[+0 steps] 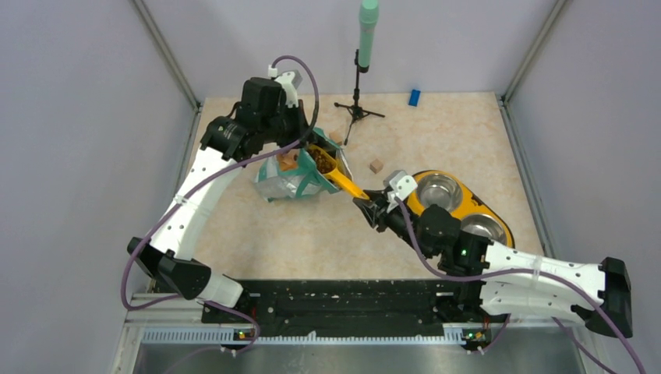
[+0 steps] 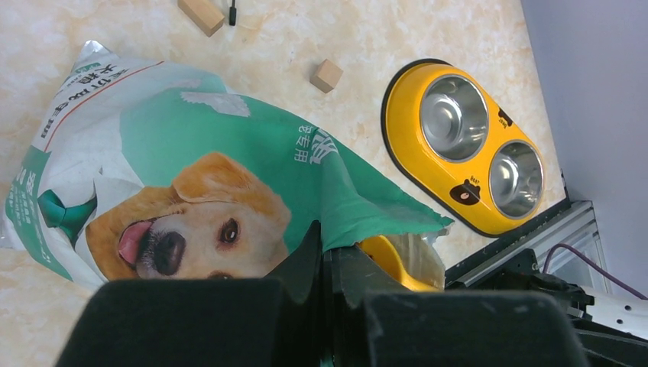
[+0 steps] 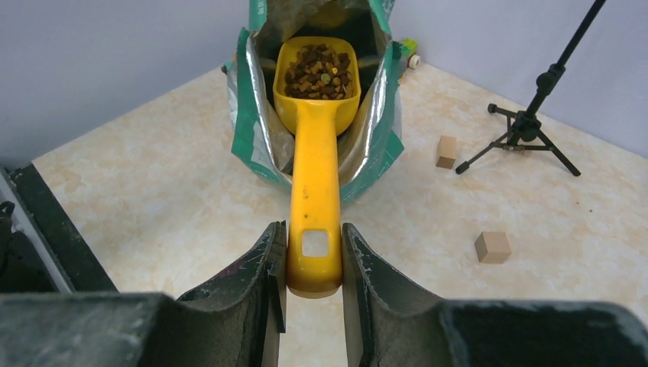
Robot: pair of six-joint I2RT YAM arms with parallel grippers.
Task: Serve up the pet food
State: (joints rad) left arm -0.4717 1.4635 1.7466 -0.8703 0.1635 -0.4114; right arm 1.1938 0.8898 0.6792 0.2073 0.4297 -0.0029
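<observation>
A teal-and-white pouch (image 2: 229, 153) printed with a golden dog's face lies on the table, mouth towards the right arm. My left gripper (image 2: 336, 248) is shut on the pouch's upper torn edge, holding the mouth open. My right gripper (image 3: 314, 248) is shut on the handle of a yellow scoop (image 3: 314, 191). The scoop's bowl sits inside the pouch mouth (image 3: 317, 46), heaped with the pet food (image 3: 317, 73), small brown pellets. In the top view the scoop (image 1: 337, 176) runs from the pouch (image 1: 290, 179) to the right gripper (image 1: 366, 204).
A yellow double bowl stand (image 1: 465, 204) with two steel bowls, both bare, sits right of the right gripper. Small tan wooden cubes (image 3: 493, 247) (image 3: 446, 151) lie on the table. A black tripod (image 1: 358, 101) with a green pole stands at the back, a blue block (image 1: 415, 97) beyond it.
</observation>
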